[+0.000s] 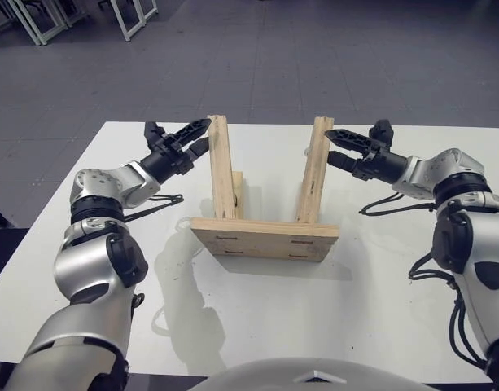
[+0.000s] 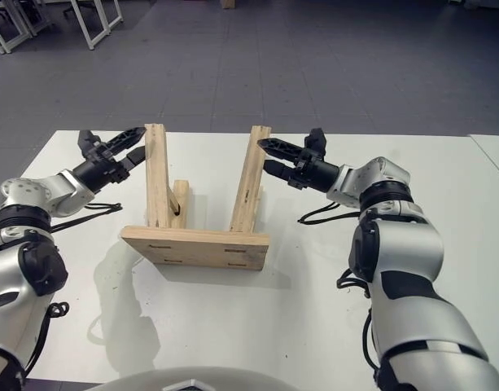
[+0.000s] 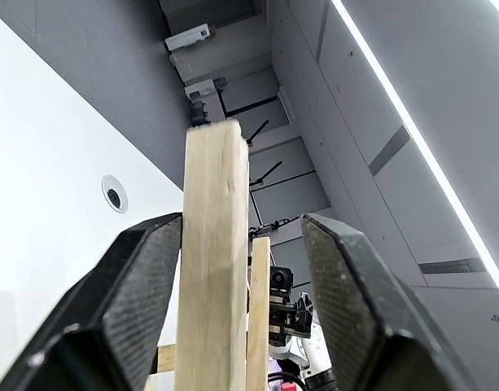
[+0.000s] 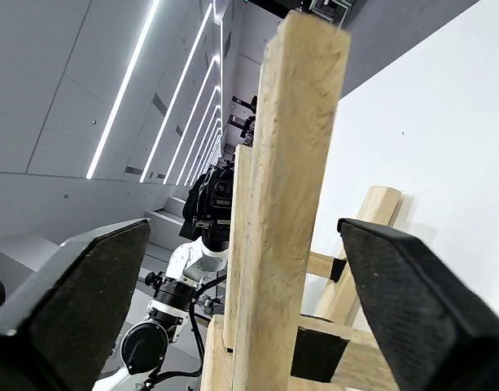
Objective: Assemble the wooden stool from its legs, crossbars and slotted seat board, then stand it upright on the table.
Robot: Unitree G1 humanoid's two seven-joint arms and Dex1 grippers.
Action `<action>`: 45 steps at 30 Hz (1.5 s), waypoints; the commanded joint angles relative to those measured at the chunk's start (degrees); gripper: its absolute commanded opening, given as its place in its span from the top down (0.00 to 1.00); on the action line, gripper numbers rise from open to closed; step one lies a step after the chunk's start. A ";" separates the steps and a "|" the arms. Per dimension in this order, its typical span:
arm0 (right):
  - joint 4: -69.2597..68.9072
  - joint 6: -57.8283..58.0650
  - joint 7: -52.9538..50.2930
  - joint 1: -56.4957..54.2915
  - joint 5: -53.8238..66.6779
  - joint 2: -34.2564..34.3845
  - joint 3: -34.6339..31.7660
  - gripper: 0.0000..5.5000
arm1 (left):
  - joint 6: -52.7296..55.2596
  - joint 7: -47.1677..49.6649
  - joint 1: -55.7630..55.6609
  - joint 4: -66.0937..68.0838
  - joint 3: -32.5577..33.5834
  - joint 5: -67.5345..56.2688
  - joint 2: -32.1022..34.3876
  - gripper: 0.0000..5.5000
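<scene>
The wooden stool lies on its side on the white table (image 1: 257, 318), its slotted seat board (image 1: 265, 239) on edge facing me and its legs pointing away. Another leg lies below the left leg (image 1: 221, 167). My left gripper (image 1: 206, 133) is open at the upper left leg's far end, on its outer side. In the left wrist view the leg (image 3: 212, 269) stands between the fingers (image 3: 127, 301). My right gripper (image 1: 329, 144) is open at the far end of the right leg (image 1: 314, 171). In the right wrist view that leg (image 4: 294, 163) is framed by the wide-apart fingers (image 4: 420, 293).
Black cables (image 1: 387, 204) hang from each forearm (image 1: 155, 202). The table's far edge runs just behind the stool, with grey floor beyond. Another white table (image 2: 493, 151) stands to the right. The tabletop in front of the seat board is bare.
</scene>
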 commanded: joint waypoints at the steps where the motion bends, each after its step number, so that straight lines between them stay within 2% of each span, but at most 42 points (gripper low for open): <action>1: -1.18 -0.16 0.72 -0.19 -2.42 -2.64 -0.85 0.14 | 1.30 -0.56 -2.72 -1.27 3.31 -0.85 4.49 0.53; 6: -2.93 0.46 4.61 0.82 -7.74 -5.74 3.03 0.14 | 2.47 -1.28 -1.68 -4.28 1.75 1.10 5.74 0.53; 10: -8.39 -3.94 9.62 4.05 -12.81 -9.85 8.32 0.14 | 3.14 -7.57 8.45 -20.63 -6.73 4.74 9.27 0.53; 11: -10.49 -5.67 9.68 5.62 -13.50 -10.19 9.00 0.14 | 1.65 -8.24 11.30 -25.00 -7.16 4.83 9.04 0.53; 16: -32.89 -26.72 10.48 23.58 -17.19 -13.52 12.20 0.14 | -18.42 -17.38 43.11 -57.21 -10.46 11.73 11.22 0.53; 18: -38.78 -31.37 13.95 28.95 -17.69 -16.40 13.36 0.14 | -26.47 -20.51 52.97 -62.61 -11.87 15.23 11.19 0.53; 21: -47.74 -33.68 19.28 35.57 -16.59 -21.61 15.56 0.14 | -33.03 -23.28 59.71 -66.79 -13.59 17.22 10.67 0.53; 25: -57.74 -32.49 20.33 39.95 -12.55 -24.34 19.44 0.14 | -36.95 -22.74 60.36 -68.79 -17.09 18.35 8.70 0.53; 35: -67.09 -27.22 14.08 41.81 -10.99 -16.59 22.37 0.14 | -41.65 -22.46 54.06 -63.26 -22.53 21.99 9.23 0.53; 42: -67.77 -30.31 10.18 42.95 -12.59 -14.06 23.98 0.14 | -43.45 -25.08 49.95 -59.67 -25.75 22.73 8.97 0.53; 45: -67.17 -30.99 9.16 42.21 -12.78 -12.86 24.75 0.23 | -44.26 -26.63 47.91 -58.28 -27.95 23.31 8.65 0.53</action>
